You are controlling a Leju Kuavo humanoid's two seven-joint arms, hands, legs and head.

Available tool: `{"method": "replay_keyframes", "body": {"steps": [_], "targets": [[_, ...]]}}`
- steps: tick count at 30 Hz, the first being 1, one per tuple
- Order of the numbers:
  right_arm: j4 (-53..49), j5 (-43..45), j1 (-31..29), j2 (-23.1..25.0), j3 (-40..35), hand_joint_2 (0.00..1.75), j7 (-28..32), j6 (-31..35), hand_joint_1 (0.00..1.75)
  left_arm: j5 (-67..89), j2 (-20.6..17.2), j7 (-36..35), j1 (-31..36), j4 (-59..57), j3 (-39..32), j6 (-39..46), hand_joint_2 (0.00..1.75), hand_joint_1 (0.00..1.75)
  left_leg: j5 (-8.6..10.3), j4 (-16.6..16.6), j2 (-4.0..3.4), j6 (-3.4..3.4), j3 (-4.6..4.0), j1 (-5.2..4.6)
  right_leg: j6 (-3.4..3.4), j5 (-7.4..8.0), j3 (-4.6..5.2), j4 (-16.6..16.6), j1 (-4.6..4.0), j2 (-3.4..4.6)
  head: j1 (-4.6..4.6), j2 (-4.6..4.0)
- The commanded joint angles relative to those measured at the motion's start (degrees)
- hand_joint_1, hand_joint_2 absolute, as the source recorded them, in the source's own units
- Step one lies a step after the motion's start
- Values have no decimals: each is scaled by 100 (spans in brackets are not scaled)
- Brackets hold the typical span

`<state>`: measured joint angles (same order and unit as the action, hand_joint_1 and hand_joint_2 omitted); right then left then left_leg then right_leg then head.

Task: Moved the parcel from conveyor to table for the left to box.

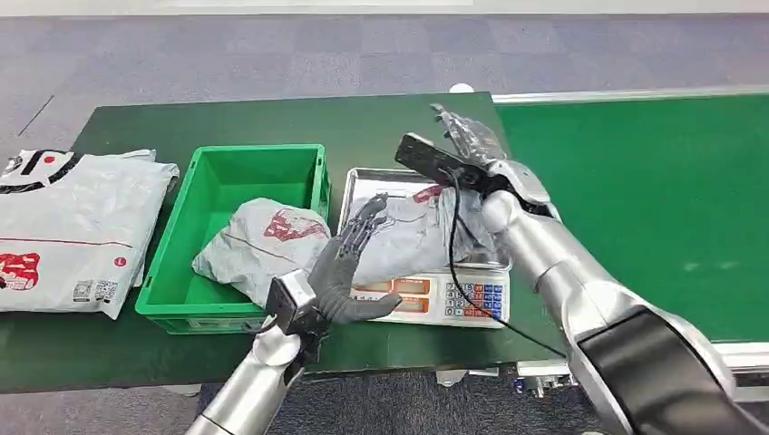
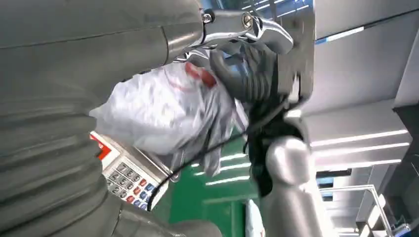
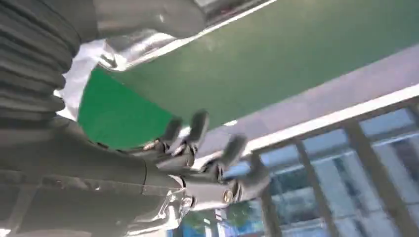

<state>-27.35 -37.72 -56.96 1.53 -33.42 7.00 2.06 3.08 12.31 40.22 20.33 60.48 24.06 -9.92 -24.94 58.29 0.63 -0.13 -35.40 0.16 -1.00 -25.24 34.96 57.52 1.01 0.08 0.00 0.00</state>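
From the head view, a grey parcel (image 1: 413, 237) lies on the steel tray of a weighing scale (image 1: 435, 294) on the dark green worktop (image 1: 272, 113), just right of a green crate (image 1: 299, 177) that holds another grey bag (image 1: 263, 240). The left robot hand (image 1: 349, 263) reaches over the scale's front, fingers spread and resting at the parcel's near edge, gripping nothing. The right robot hand (image 1: 467, 140) hangs above the far side of the tray, fingers apart and empty. A white mailer bag (image 1: 73, 227) lies flat at the worktop's left end; the green conveyor belt (image 1: 653, 199) runs to the right. In the left wrist view, the parcel (image 2: 163, 113) sits above the scale's keypad (image 2: 126, 180). In the right wrist view, the right robot hand's fingers (image 3: 197, 128) stand loose, blurred, against the worktop's far edge, the floor and the windows.
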Motion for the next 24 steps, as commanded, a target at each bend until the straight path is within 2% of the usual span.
{"method": "replay_keyframes", "body": {"steps": [1, 2, 5, 7, 10, 13, 16, 18, 24], "targets": [[-1285, 655, 1021, -582, 1060, 175, 449, -127, 0, 8, -202, -22, 16, -45, -185, 27, 175, 0, -2, -9, -1, -2, 15, 6, 6, 0, -19, -14, -8, -5, 0, 0], [-1668, 1000, 1490, -740, 1317, 175, 663, -400, 0, 13, -216, -22, -8, -27, -221, 0, 175, 0, -2, -21, -7, -4, 29, 7, 10, 2, -31, -25, -9, 1, 0, 0], [-2406, 1536, 2358, -958, 1795, 175, 1212, -412, 0, 80, -197, -22, -35, -86, -328, 7, 175, 0, 5, -40, 35, -5, 53, 15, 11, -5, -66, -50, -18, -44, -2, 0], [-3219, 1904, 2966, -894, 2260, 175, 1814, -64, 0, 135, -192, -22, -21, -244, -358, 56, 175, 0, 0, -33, 53, -3, 47, 16, 9, -13, -68, -47, -21, -59, 0, 0], [-4412, 2251, 3644, -660, 2764, 175, 2262, 255, 0, 342, -156, -22, 105, -776, -344, 46, 175, 0, -8, -16, 54, -1, 26, 8, 0, -25, -47, -22, -10, -55, 0, 0], [-5021, 2405, 3824, -516, 2975, 175, 2718, 542, 0, 587, -67, -137, 345, -1354, -294, 52, 175, 0, -19, -7, 45, 0, 11, 3, -2, -27, -26, -9, -4, -44, 0, 0], [-5068, 2382, 3758, -542, 2972, 175, 2755, 625, 0, 837, -45, -274, 530, -1594, -204, 182, 175, 0, -21, -3, 55, 0, 9, 3, 0, -32, -26, -7, -4, -56, 0, 0], [-4924, 2463, 3626, -529, 3004, 175, 2881, 750, 0, 1728, -64, -768, 932, -2180, 148, 767, 175, 0, -24, -7, 37, -1, 19, 2, 2, -34, -31, -10, -3, -39, 0, 0], [-5086, 2456, 3598, -408, 2945, 175, 3114, 936, 0, 2405, 157, -1195, 1608, -3124, 281, 1282, 175, 0, -17, 0, 24, 1, 9, 2, -1, -24, -17, -5, -3, -28, 0, 0]]}}
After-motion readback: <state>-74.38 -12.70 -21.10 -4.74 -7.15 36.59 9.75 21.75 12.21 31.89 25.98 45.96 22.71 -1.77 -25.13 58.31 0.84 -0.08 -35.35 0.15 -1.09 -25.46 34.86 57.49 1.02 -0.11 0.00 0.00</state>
